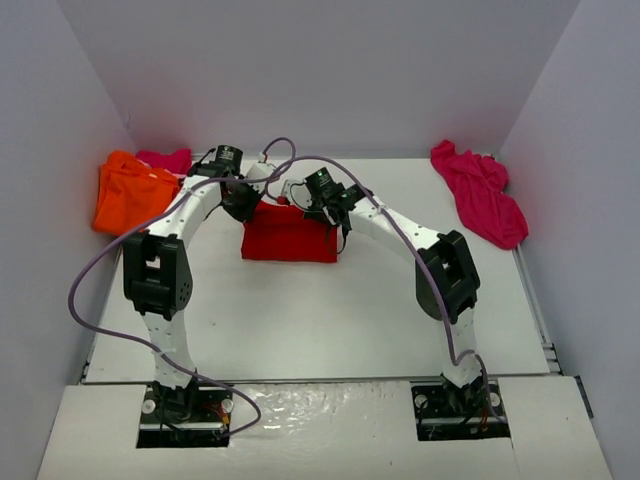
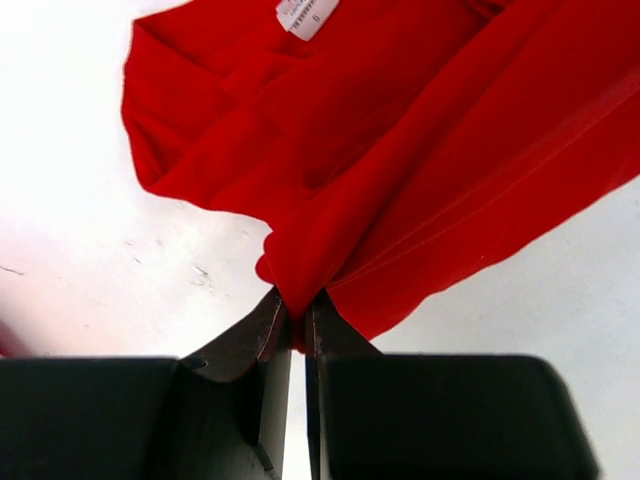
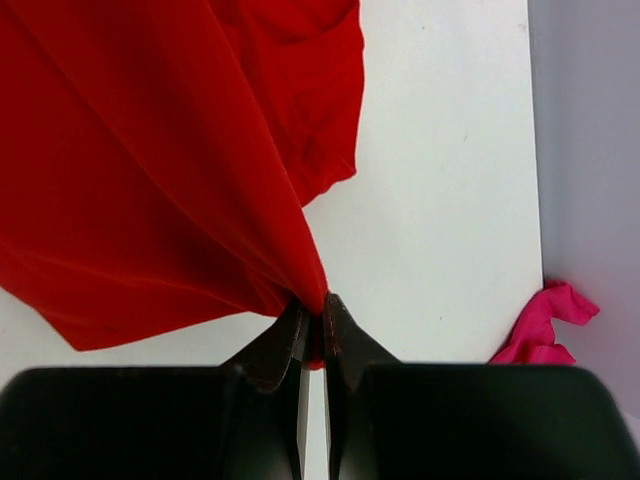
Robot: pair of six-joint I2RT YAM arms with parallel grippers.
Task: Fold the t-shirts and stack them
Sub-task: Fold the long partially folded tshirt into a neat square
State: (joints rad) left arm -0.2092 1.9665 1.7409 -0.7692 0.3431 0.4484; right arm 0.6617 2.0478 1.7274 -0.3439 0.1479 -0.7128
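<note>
Left wrist, red t-shirt (image 2: 400, 150) pinched in left gripper (image 2: 297, 308)

The white label (image 2: 308, 15) on the red t-shirt (image 2: 400, 150), at 12 o'clock, is cut off, its print unreadable.

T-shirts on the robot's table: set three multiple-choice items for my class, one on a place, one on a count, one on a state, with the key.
1. Where on the table does the orange t-shirt lie? A. far left corner B. far right corner C. between the arm bases
2. How many grippers hold the red t-shirt? A. none B. one C. two
3. The left gripper is: A. wide open B. shut on red cloth C. shut on nothing
Key: 1 A, the top view shows it by the left wall. 2 C, the right gripper pinches it too. 3 B, red cloth sits between its fingers.
</note>
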